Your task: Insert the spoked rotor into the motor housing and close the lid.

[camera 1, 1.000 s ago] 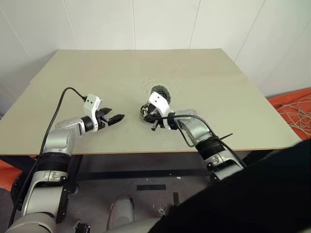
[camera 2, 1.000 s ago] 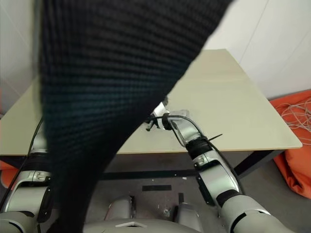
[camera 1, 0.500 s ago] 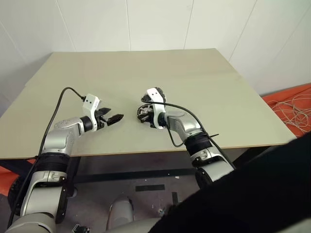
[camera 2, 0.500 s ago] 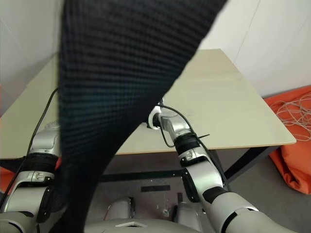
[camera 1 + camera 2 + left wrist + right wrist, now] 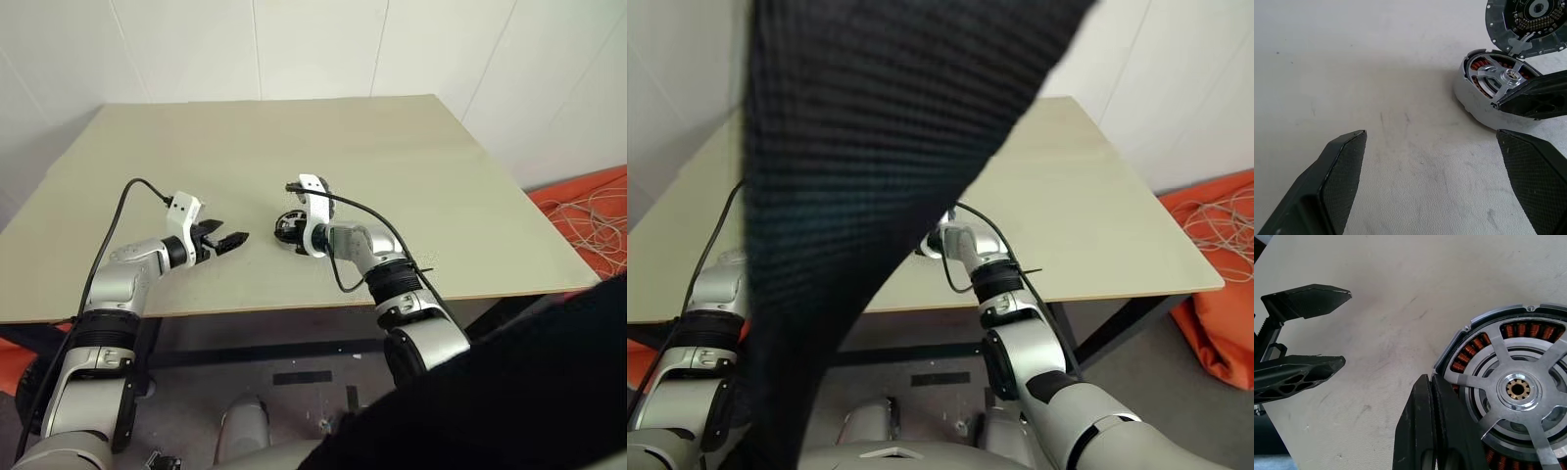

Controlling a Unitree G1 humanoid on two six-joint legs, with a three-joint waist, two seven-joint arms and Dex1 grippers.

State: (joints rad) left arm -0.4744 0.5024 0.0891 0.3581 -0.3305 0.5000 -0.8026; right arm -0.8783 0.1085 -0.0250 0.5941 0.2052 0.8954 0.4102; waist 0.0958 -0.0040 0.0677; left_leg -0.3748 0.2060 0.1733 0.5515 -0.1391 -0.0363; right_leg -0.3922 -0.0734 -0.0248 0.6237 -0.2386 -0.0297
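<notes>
The motor housing (image 5: 1476, 100) rests on the tan table, its copper windings (image 5: 1469, 350) showing under the spoked rotor (image 5: 1518, 390), which lies inside it. Just behind it is the lid (image 5: 1528, 22), circuit-board face up and its edge against the housing. My right gripper (image 5: 1431, 382) is shut with nothing in it, its tips at the housing's rim; from the head it shows at the table's middle (image 5: 287, 229). My left gripper (image 5: 233, 238) stands open a hand's width to the left of the housing, holding nothing, its fingers (image 5: 1344, 169) pointing at it.
The table's front edge (image 5: 294, 304) runs just below both arms. An orange bag with pale cables (image 5: 588, 211) lies on the floor at the right. A black ribbed cloth (image 5: 852, 147) covers much of the right eye view.
My right wrist has rolled and the arm has drawn in to the left, its shut fingers staying at the housing. The left arm has kept still.
</notes>
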